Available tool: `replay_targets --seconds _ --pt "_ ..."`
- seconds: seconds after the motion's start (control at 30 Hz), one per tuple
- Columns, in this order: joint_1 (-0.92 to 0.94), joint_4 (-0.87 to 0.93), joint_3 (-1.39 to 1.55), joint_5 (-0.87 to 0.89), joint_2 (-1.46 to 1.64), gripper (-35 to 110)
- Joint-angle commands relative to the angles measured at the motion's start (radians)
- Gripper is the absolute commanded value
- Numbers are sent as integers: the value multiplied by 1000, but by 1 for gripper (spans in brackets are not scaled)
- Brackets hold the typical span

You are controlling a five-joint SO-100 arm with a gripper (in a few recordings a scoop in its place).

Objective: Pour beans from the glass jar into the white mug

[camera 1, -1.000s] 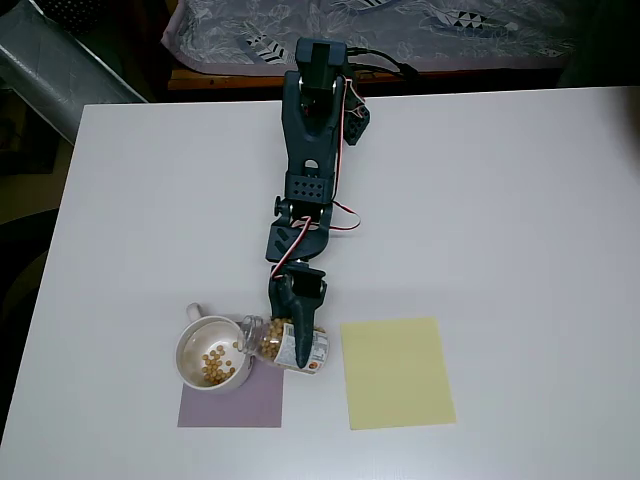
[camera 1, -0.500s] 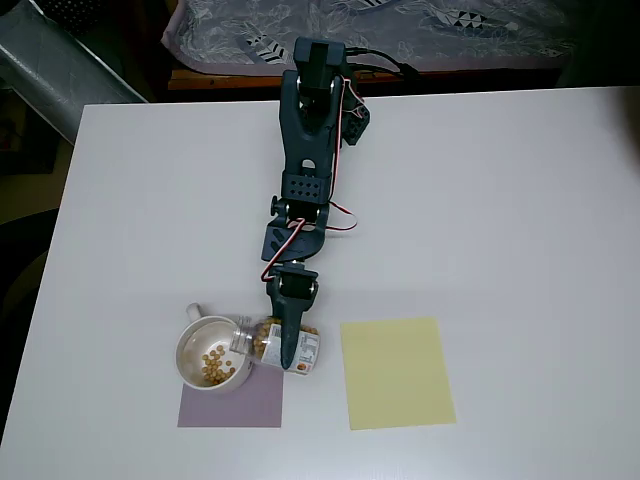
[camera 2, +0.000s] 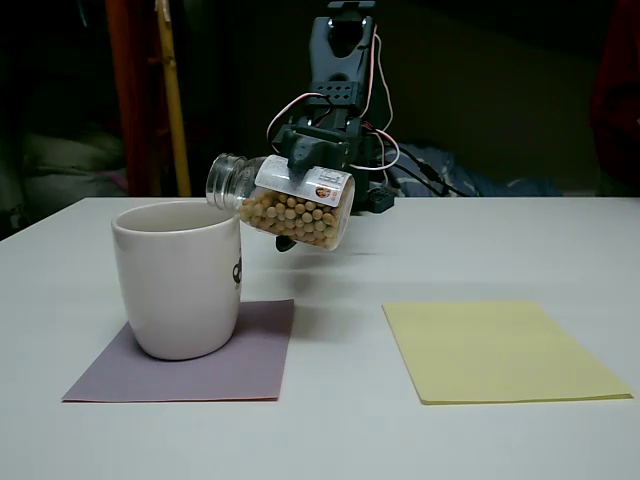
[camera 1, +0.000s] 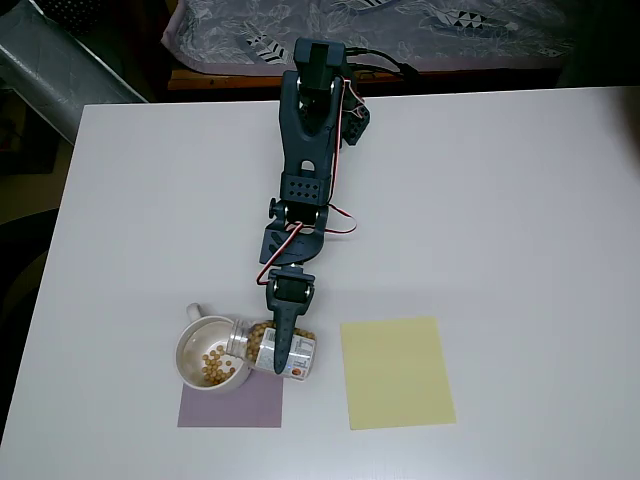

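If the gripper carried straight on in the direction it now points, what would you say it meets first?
The gripper, shut on the tilted glass jar, points nearly level over the table. Straight on, the jar would probably touch the bare white table farther ahead first, though depth is unclear.

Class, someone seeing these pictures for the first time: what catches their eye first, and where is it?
Probably the small clear glass jar of tan-yellow beans, held nearly sideways in the dark gripper's jaws above the table, its mouth over the rim of the round white ceramic mug. That mug stands on a purple square mat, beside a yellow paper sheet.
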Motion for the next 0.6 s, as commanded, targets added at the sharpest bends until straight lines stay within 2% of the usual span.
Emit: replay_targets --seconds 0.0,0.13,0.57 --pt "8 31 -43 54 15 0" --pt "3 103 -97 149 6 0" --pt "28 178 -164 236 -26 0"
